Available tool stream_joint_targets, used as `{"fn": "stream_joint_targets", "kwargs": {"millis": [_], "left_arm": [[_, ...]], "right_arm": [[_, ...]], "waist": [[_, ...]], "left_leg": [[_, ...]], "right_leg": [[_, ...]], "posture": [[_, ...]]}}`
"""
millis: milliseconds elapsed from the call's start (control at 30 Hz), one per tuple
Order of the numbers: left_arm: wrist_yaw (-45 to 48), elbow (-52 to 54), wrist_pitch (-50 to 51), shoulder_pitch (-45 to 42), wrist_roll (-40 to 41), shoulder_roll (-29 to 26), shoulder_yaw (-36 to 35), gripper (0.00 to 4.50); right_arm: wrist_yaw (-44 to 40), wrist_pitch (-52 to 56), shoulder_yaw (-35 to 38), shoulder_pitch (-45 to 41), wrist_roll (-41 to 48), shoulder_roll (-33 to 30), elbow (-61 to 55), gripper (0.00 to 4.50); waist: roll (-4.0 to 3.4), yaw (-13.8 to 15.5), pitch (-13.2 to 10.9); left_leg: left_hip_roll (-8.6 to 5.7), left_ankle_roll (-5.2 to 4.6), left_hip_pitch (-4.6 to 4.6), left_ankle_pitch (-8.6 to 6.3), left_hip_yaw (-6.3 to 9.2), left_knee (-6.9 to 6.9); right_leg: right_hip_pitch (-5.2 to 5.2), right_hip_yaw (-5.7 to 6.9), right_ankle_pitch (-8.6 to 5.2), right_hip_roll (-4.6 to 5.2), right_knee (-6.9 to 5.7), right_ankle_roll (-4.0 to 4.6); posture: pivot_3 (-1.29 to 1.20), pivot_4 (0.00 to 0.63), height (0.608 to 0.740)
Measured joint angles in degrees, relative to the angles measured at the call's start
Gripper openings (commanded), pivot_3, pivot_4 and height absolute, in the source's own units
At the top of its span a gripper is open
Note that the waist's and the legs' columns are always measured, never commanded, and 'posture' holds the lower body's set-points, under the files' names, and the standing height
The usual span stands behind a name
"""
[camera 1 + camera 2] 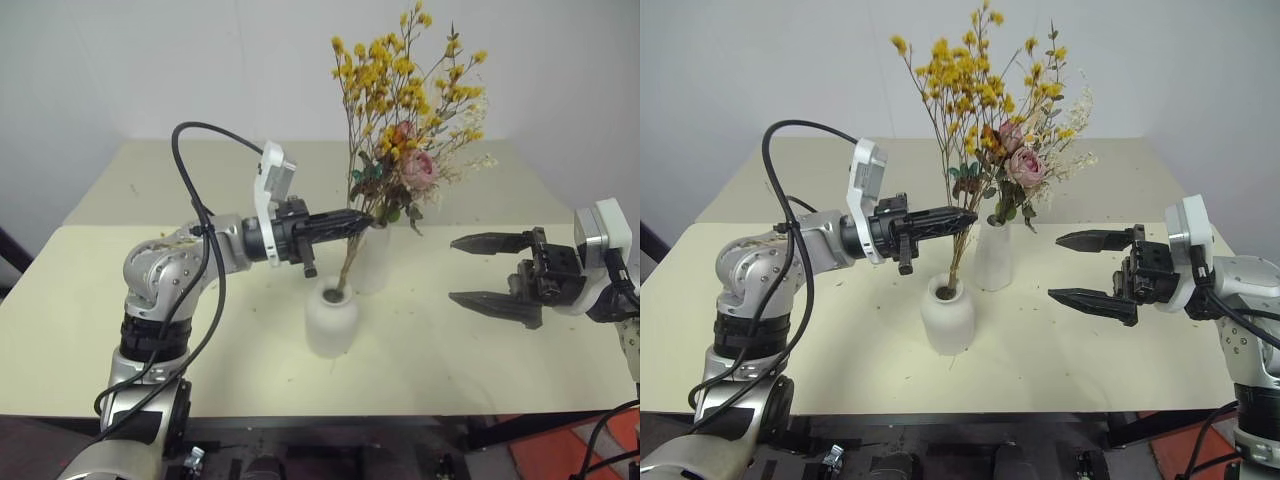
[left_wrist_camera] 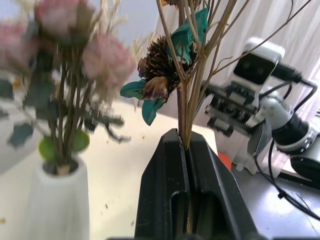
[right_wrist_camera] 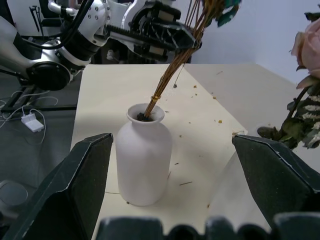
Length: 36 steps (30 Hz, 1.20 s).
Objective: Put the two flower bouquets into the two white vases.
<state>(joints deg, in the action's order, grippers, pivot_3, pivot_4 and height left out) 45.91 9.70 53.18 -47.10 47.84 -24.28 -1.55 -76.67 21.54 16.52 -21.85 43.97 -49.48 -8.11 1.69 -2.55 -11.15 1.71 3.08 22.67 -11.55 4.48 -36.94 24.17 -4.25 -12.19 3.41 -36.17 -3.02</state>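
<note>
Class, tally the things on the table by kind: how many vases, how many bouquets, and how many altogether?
White vases: 2, the short round vase and the tall vase.
Bouquets: 2, the yellow bouquet with stems in the short vase, and the pink rose bouquet in the tall one.
Total: 4.

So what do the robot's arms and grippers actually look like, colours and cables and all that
Both arms have silver-grey metal segments with black joints. A black cable loops over the left arm. Each wrist carries a white camera housing. The left gripper and right gripper each have two black, tapered fingers on a black mechanical base.
</note>
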Motion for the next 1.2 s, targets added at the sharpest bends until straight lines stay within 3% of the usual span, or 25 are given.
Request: {"fn": "stream_joint_targets", "kwargs": {"millis": [700, 833, 1200], "left_arm": [[4.4, 0.7, -9.7, 7.5, -7.1, -0.2, 3.0, 0.05], [5.3, 0.7, -10.7, 7.7, -7.4, -0.8, 3.0, 0.97], [8.9, 4.2, -8.0, 13.0, -4.0, -8.0, 0.6, 4.41]], "right_arm": [[-1.7, 0.0, -0.5, 1.2, -1.7, -0.6, 0.1, 4.5], [-2.1, 0.0, -0.6, 1.2, -2.3, -0.7, 0.3, 4.5], [-2.6, 0.0, -1.1, 1.0, -3.4, -0.7, 1.6, 4.5]], "waist": [[0.0, 0.1, 0.0], [0.0, 0.1, 0.0], [0.0, 0.0, 0.0]], "left_leg": [[0.0, 0.0, -0.01, 0.0, -0.01, 0.0], [0.0, 0.0, -0.01, 0.0, 0.0, 0.0], [0.02, -0.01, -0.01, 0.0, -0.01, 0.0]], "right_leg": [[-0.01, 0.0, 0.0, 0.0, 0.01, 0.0], [-0.01, 0.0, -0.01, 0.0, 0.02, -0.01], [-0.01, 0.0, -0.01, -0.01, 0.02, -0.01]], "posture": [[0.0, 0.15, 0.74], [0.0, 0.15, 0.74], [0.0, 0.15, 0.74]]}}
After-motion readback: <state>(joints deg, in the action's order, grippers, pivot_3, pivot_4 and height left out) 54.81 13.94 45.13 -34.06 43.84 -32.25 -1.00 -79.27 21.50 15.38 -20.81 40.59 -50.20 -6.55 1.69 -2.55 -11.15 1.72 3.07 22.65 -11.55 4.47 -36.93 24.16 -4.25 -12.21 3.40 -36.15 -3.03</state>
